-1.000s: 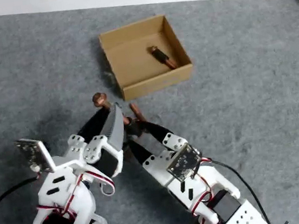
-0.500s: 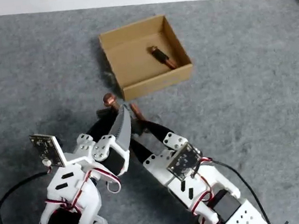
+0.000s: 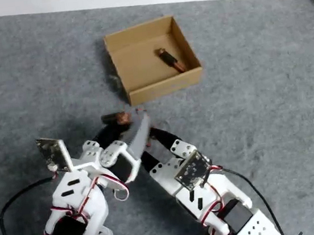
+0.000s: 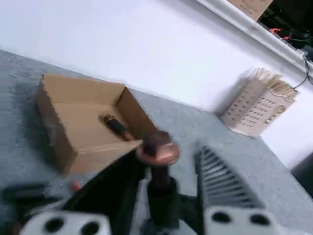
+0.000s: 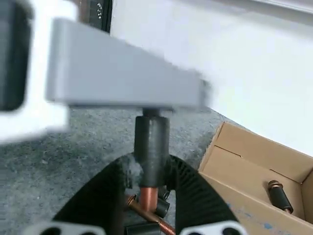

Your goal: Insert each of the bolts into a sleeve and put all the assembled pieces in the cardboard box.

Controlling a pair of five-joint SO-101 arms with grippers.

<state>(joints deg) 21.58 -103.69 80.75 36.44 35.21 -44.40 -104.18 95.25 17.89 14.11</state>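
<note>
The cardboard box point(image 3: 159, 85) lies on the grey carpet beyond both arms, with one assembled piece point(image 3: 170, 60) inside. My right gripper point(image 5: 151, 166) is shut on a black sleeve point(image 5: 151, 144), and a copper shank pokes out of the sleeve's near end. In the left wrist view the bolt's copper head point(image 4: 157, 149) sits on top of that sleeve point(image 4: 161, 196). My left gripper point(image 3: 129, 121) is open around the head. Its grey finger point(image 4: 220, 186) stands apart from the head, while the black finger is beside it.
A loose bolt point(image 5: 146, 214) and spare sleeves point(image 5: 161, 208) lie on the carpet under the grippers, and another sleeve point(image 4: 24, 192) lies near the box. A pale perforated holder point(image 4: 257, 105) stands by the white wall.
My left gripper carried the bolt right, toward the right gripper. Its jaws now stand wider apart than before. The right arm has hardly moved.
</note>
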